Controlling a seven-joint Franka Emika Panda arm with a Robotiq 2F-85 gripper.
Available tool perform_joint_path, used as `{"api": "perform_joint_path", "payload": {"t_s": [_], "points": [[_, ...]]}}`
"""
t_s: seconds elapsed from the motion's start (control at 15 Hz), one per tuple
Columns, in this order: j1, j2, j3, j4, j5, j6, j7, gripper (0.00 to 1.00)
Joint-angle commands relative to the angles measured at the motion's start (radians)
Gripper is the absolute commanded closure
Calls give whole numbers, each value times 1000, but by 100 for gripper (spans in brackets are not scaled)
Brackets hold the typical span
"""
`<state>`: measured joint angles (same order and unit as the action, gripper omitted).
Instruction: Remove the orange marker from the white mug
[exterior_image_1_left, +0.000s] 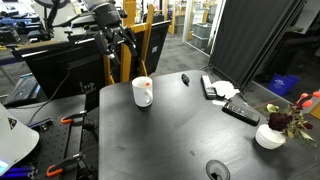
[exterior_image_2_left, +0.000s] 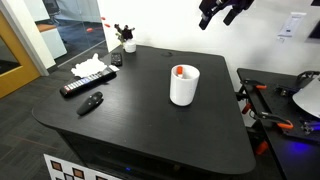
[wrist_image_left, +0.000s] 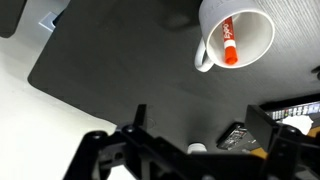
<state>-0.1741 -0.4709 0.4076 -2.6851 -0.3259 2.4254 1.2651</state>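
Observation:
The white mug (exterior_image_1_left: 142, 92) stands upright on the black table in both exterior views (exterior_image_2_left: 183, 86). The orange marker (exterior_image_2_left: 179, 71) sticks up inside it, leaning on the rim. In the wrist view the mug (wrist_image_left: 250, 20) is at the top right, seen from above, with the marker (wrist_image_left: 229, 43) lying across its inside. My gripper (exterior_image_1_left: 120, 42) hangs high above the table, well apart from the mug, also at the top of an exterior view (exterior_image_2_left: 220, 14). Its jaws (wrist_image_left: 200, 118) are open and empty.
On the black table (exterior_image_1_left: 170, 135) lie a small black pen-like object (exterior_image_1_left: 185, 79), two remotes (exterior_image_1_left: 240, 110), crumpled paper (exterior_image_1_left: 222, 88) and a white bowl with dark red flowers (exterior_image_1_left: 270, 136). A round inset (exterior_image_1_left: 218, 171) sits near the front edge. Monitors and clamps surround the table.

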Motion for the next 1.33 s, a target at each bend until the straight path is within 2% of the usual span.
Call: {"api": "perform_joint_path", "payload": {"t_s": [0.0, 0.2, 0.93, 1.27], "points": [[-1, 36, -1, 20, -42, -30, 157, 0], [14, 71, -11, 31, -65, -38, 205, 0], [90, 270, -32, 120, -220, 12, 235, 0], [126, 377, -77, 158, -321, 124, 342, 0]]}}
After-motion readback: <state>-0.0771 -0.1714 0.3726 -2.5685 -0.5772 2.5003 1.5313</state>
